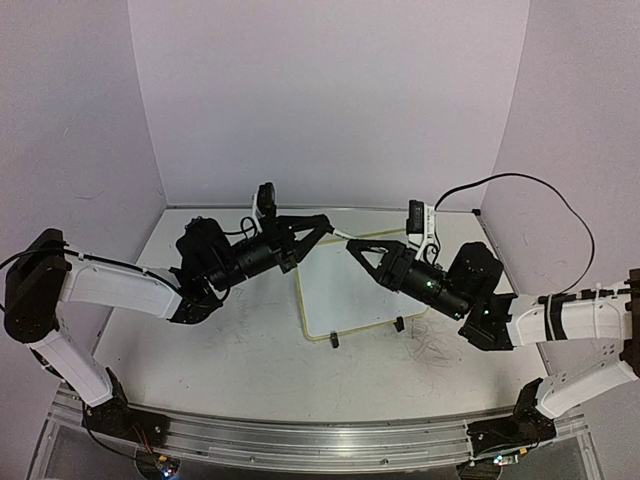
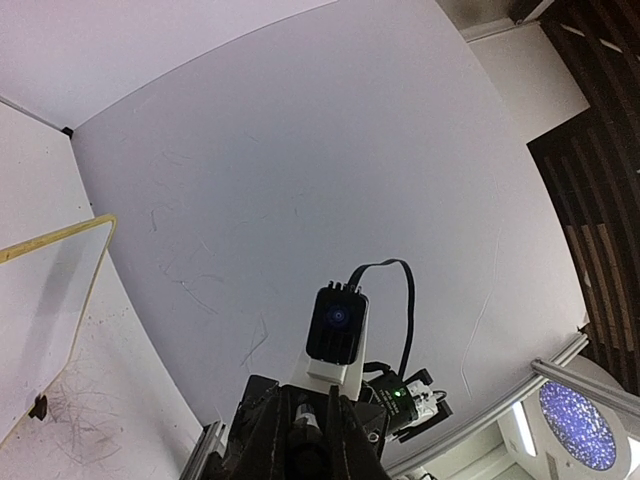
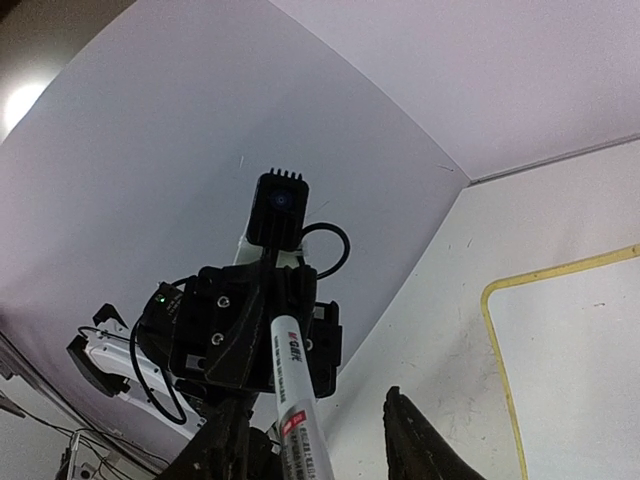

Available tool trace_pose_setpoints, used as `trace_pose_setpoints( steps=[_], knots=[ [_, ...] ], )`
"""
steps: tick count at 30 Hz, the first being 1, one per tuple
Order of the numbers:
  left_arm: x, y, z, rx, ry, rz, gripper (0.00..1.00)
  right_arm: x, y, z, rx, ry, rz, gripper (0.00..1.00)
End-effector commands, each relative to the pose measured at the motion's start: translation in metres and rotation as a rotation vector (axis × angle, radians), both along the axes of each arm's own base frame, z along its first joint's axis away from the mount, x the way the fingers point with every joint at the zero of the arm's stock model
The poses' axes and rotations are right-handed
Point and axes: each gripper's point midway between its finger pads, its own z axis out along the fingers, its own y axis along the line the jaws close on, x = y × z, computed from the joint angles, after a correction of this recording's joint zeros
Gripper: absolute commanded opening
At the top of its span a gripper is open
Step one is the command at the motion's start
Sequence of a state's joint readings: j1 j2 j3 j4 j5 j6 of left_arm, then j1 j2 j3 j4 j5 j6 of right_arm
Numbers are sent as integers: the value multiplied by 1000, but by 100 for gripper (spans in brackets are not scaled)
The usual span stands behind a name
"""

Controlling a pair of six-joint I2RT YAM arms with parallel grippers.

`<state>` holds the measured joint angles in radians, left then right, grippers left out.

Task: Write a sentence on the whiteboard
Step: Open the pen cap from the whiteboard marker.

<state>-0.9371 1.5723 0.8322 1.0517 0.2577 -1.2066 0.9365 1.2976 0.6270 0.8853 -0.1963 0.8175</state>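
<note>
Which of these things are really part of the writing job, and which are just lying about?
For the job:
blank whiteboard
marker
left tool, clamped on the marker
right tool, open around it

Just lying about:
grey scribbles on the table
metal rail at the near edge

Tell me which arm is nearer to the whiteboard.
Right. The right arm reaches over the whiteboard; the left arm ends just beyond its far left corner.

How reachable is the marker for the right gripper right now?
Probably yes. The marker sticks out of the left gripper, which is shut on its far end, and lies between the right gripper's open fingers with nothing in the way. The left has to let go for a handover.
</note>
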Motion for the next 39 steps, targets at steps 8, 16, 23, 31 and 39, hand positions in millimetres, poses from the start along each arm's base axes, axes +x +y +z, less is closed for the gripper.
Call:
trace_pose_setpoints(
  steps=[8, 16, 23, 31, 39],
  knots=[
    [-8, 7, 29, -93, -31, -14, 0, -6, -2, 46, 164, -78, 51, 42],
    [-9, 6, 27, -97, -30, -24, 0, -5, 5, 48, 194, -81, 78, 30],
    [-10, 5, 23, -97, -17, -30, 0, 0, 0, 52, 220, -86, 42, 37],
    [-12, 4, 21, -98, -15, -35, 0, 6, 2, 49, 229, -68, 39, 28],
    [-14, 5, 17, -96, -9, -36, 0, 11, 0, 50, 236, -63, 21, 25]
  ],
)
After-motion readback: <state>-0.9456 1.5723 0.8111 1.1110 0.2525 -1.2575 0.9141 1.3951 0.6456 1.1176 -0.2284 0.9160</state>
